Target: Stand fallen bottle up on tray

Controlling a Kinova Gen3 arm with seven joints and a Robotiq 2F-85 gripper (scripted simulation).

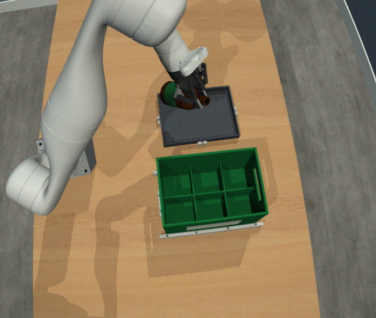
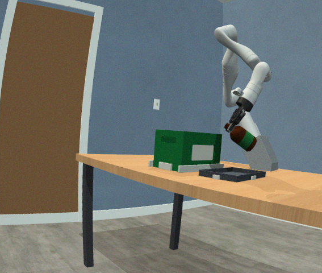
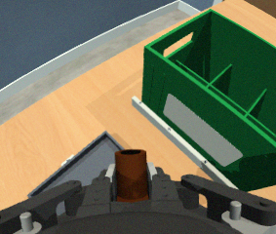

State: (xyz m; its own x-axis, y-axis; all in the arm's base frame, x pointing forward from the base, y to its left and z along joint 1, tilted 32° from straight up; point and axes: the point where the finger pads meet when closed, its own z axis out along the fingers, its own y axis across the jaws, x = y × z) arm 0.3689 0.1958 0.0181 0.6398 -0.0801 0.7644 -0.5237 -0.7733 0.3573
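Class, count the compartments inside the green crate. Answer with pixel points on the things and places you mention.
6 in the crate (image 1: pixel 211 220) (image 2: pixel 168 152) (image 3: pixel 191 129): two rows of three, three along the side nearer the tray (image 1: pixel 201 123) (image 2: pixel 237 178) (image 3: pixel 86 163), three along the far side.

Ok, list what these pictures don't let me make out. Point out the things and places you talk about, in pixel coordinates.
- Bottle (image 1: pixel 170 93) (image 2: pixel 243 137) (image 3: pixel 131 175): all but its neck is hidden in the wrist view, behind the gripper (image 1: pixel 199 101) (image 2: pixel 229 129) (image 3: pixel 132 173).
- Tray (image 1: pixel 201 123) (image 2: pixel 237 177) (image 3: pixel 86 161): its near part is hidden in the wrist view, again by the gripper.
- Crate (image 1: pixel 211 152) (image 2: pixel 168 152) (image 3: pixel 157 73): cut off by the wrist view's right edge.
- Crate floor: hidden in the exterior view by the crate's walls.
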